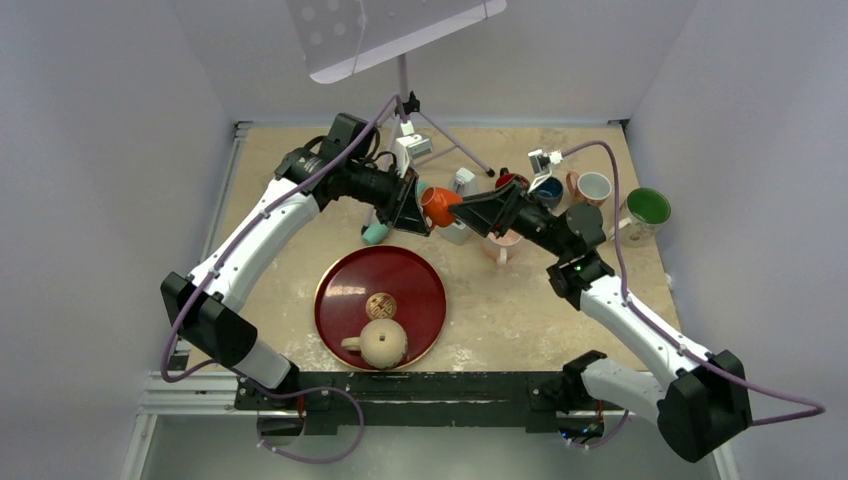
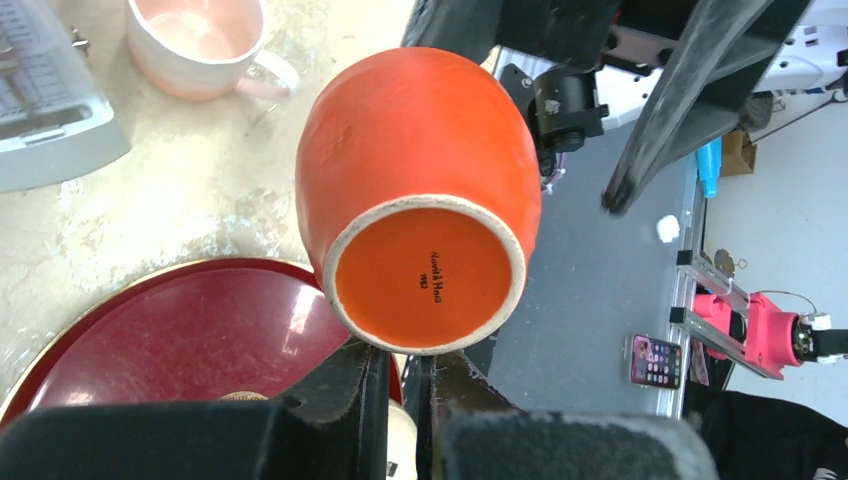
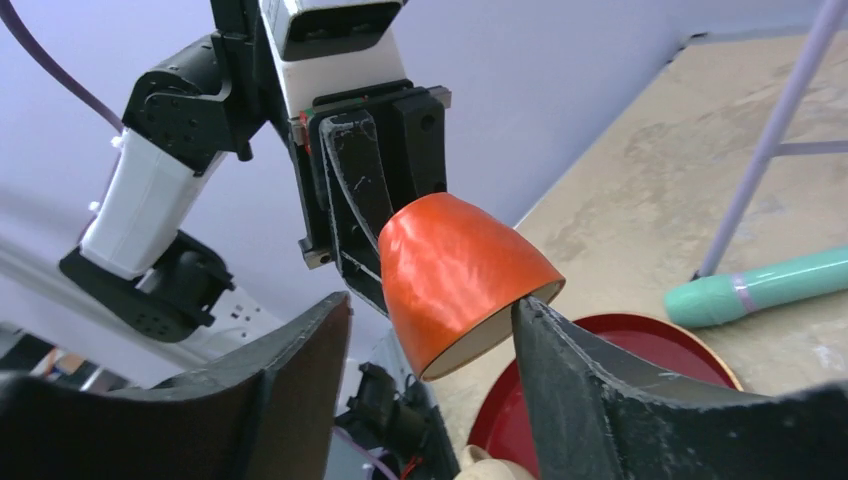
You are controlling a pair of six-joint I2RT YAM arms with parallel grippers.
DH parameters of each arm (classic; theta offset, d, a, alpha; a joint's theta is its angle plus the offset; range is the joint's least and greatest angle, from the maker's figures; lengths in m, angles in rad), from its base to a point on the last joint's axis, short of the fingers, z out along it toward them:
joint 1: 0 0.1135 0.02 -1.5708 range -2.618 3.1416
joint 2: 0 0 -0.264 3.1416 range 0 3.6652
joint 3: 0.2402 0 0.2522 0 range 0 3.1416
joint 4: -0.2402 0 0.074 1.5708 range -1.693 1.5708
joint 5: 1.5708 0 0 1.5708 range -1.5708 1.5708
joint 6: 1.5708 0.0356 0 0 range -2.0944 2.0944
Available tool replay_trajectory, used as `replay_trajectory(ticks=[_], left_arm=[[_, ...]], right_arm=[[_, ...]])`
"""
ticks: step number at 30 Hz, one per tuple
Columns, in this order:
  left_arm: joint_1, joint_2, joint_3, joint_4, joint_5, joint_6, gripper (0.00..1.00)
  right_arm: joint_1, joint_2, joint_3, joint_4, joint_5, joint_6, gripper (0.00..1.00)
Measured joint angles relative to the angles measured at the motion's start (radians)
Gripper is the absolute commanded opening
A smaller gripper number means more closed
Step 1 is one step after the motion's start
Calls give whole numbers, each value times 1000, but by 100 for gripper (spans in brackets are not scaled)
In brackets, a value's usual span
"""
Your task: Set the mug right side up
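Bright, even light from overhead. A soft sheen lies on the orange mug [image 2: 420,170]; below it the red tray [image 2: 180,330] glares faintly, and shadows are soft.

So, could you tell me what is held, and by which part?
The left gripper holds the orange mug, shut beside its base; exact part hidden. The right gripper is open around it.

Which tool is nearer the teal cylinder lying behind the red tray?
Left. The left tool, shut on the orange mug, hangs right next to the teal cylinder; the right tool, open, is farther off, beyond the mug.
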Motion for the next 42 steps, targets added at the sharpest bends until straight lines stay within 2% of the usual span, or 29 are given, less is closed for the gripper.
replay_trajectory(ticks=[2,4,5,7,8,9,10,12,13,20,24,26,28,30,36,42], left_arm=[[-15,0,0,12,8,-15,0],[-18,2,0,32,19,-32,0],[-18,4,2,38,21,-36,0],[-18,9,5,43,17,-43,0],[-18,12,5,51,17,-42,0],[-16,15,8,67,24,-44,6],[-16,16,10,75,40,-52,31],[-18,16,23,85,57,-48,92],[-23,16,29,78,55,-22,99],[-42,9,26,-162,-127,209,100],[-42,-29,-47,-256,-252,366,99],[-42,-60,-114,-301,-306,452,90],[-42,-85,-179,-338,-352,520,75],[-43,-111,-260,-357,-399,592,68],[-71,-156,-503,-352,-479,705,69],[-160,-186,-683,-273,-512,738,76]], right_arm=[[11,36,5,69,-19,35,57],[24,85,19,109,-35,62,43],[32,103,25,118,-39,67,33],[47,130,40,130,-56,93,1],[52,131,46,133,-60,107,0],[57,124,52,132,-50,112,0],[57,115,59,127,-44,107,0],[57,83,81,65,-21,82,0],[60,67,109,-5,6,55,0],[5,6,465,-762,481,-192,0],[-156,20,489,-1020,587,-328,0],[-241,72,471,-1112,614,-394,0],[-286,153,457,-1176,637,-447,0],[-300,267,444,-1229,649,-502,0],[-327,529,424,-1268,655,-607,0],[-358,640,418,-1211,633,-651,0]])
